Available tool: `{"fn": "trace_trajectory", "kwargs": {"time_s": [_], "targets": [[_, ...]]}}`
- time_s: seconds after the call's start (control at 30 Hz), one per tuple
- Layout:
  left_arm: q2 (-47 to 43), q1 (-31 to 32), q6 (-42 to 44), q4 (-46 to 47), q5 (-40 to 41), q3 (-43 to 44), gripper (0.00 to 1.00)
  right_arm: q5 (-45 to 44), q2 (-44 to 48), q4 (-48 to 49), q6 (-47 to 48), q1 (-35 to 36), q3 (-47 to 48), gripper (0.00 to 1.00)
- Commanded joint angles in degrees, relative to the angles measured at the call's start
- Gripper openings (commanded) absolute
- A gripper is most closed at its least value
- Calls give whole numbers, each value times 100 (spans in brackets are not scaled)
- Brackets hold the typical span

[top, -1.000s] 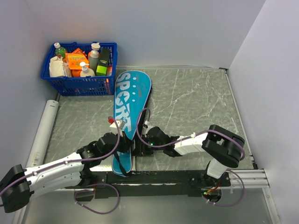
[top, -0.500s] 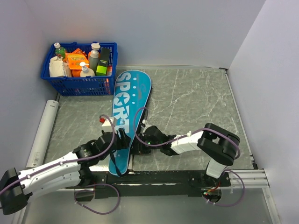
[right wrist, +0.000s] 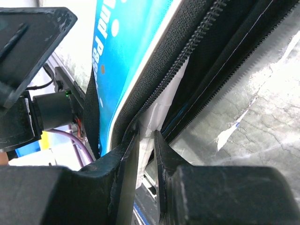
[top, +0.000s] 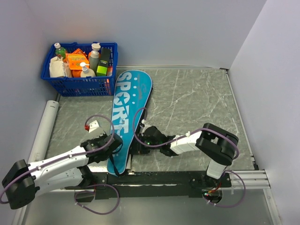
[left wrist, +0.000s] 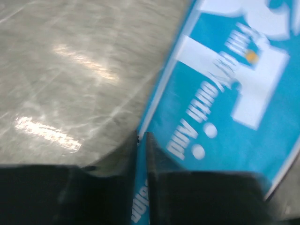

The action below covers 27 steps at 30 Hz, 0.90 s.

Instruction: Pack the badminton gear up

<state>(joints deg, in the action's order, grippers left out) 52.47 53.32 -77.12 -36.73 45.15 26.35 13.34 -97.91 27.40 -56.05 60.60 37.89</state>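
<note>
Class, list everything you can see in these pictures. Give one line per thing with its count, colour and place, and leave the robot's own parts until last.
bag: one, teal with white "SPORT" lettering, lying lengthways in the middle of the table
basket: one, blue, far-left corner of the table
bottles: several, white, grey and green, standing in the basket
packet: one, orange, in the basket
tube: one, white, along the table's left edge
table: one, grey marbled, under everything
left arm: one, white and black, near-left
right arm: one, white and black, near-right
left pincer: one, black, just above the bag's left edge
right pincer: one, black, shut on the bag's zip edge
</note>
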Motion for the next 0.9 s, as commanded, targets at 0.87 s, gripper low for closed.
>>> {"fn": "trace_trajectory", "kwargs": {"time_s": [0.87], "targets": [[1081, -1246, 1147, 1889, -2660, -498, 1, -95, -439, 582, 121, -101, 175, 25]]}}
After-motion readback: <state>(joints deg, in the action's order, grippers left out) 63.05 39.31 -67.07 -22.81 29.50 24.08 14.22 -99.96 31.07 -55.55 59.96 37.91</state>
